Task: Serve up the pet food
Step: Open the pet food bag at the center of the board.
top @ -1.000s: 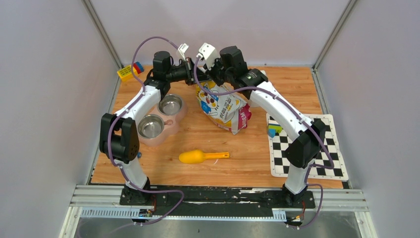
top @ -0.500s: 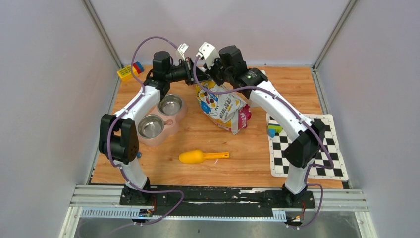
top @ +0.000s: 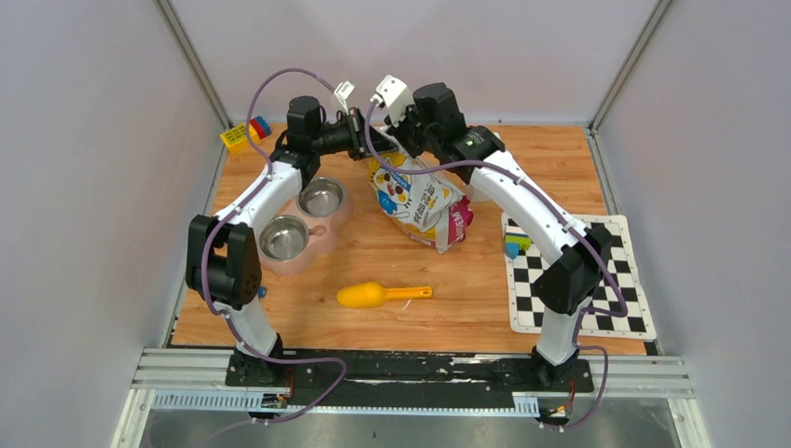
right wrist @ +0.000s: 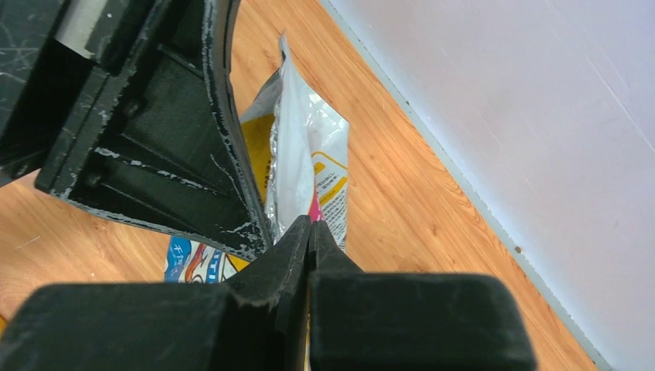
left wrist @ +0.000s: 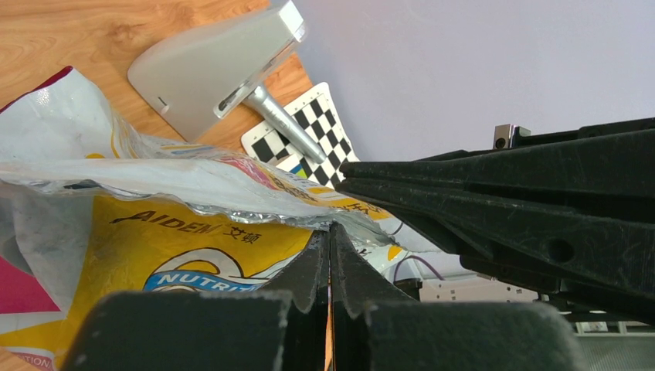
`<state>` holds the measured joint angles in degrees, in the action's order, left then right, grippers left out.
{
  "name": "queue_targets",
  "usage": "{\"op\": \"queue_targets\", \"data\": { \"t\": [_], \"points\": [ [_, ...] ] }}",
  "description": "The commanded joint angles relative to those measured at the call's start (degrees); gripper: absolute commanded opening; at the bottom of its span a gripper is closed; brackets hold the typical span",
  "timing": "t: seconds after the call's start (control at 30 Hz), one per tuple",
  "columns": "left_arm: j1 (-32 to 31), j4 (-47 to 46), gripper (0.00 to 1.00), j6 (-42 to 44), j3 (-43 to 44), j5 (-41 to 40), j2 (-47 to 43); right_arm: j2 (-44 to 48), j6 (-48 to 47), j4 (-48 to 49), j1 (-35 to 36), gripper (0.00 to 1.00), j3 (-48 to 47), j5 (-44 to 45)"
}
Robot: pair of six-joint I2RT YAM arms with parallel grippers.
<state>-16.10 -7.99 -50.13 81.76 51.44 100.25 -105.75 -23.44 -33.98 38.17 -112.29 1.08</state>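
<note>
Back wall (top: pixel 420 47): plain pale lilac-grey panel, straight ahead of me.
Side walls: the same pale panels, left wall (top: pixel 84 187) and right wall (top: pixel 718 187), close on either side of me.
Corner posts: slim metal strips, left post (top: pixel 191 65) and right post (top: pixel 627 65), where the panels meet.
Counter (top: pixel 410 327): orange wood-grain board reaching the back wall.
Near edge: silver slotted rail (top: pixel 420 373), with a grey metal sheet (top: pixel 420 429) below it.
Light: even and soft, with faint shadows on the wood.

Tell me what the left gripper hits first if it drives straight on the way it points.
The right gripper, probably: it sits just ahead of the left gripper, both shut on the bag's top edge. The gap is unclear.
</note>
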Motion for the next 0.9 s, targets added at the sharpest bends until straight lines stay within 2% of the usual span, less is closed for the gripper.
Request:
{"op": "queue_targets", "data": {
  "t": [0.0, 0.17, 0.3, 0.37, 0.6, 0.87],
  "points": [
    [-0.16, -3.57, 0.00, -0.34, 0.26, 1.03, -3.44, -0.40, 0.76, 0.72, -0.20, 0.00, -2.80, 1.81],
    [-0.15, -3.61, 0.00, -0.33, 0.12, 1.03, -3.52, 0.11, 1.43, 0.75, -0.20, 0.00, -3.19, 1.48],
    [-0.16, -3.60, 0.00, -0.15, -0.13, 1.03, -3.80, 1.60, 3.45, -0.04, -0.22, 0.21, -3.02, -2.89],
    [-0.14, -3.58, 0.00, -0.15, -0.19, 0.96, -3.91, 1.71, 3.99, -0.73, -0.21, 0.26, -3.02, -3.97],
    [-0.16, -3.63, 0.00, 0.02, -0.51, 0.81, -4.30, 1.16, 3.67, -1.26, -0.25, 0.27, -1.92, -4.05],
    [-0.16, -3.61, 0.00, 0.11, -0.95, 0.77, -4.61, 1.29, 3.42, -1.68, -0.21, 0.22, -0.71, -4.30]
  ]
}}
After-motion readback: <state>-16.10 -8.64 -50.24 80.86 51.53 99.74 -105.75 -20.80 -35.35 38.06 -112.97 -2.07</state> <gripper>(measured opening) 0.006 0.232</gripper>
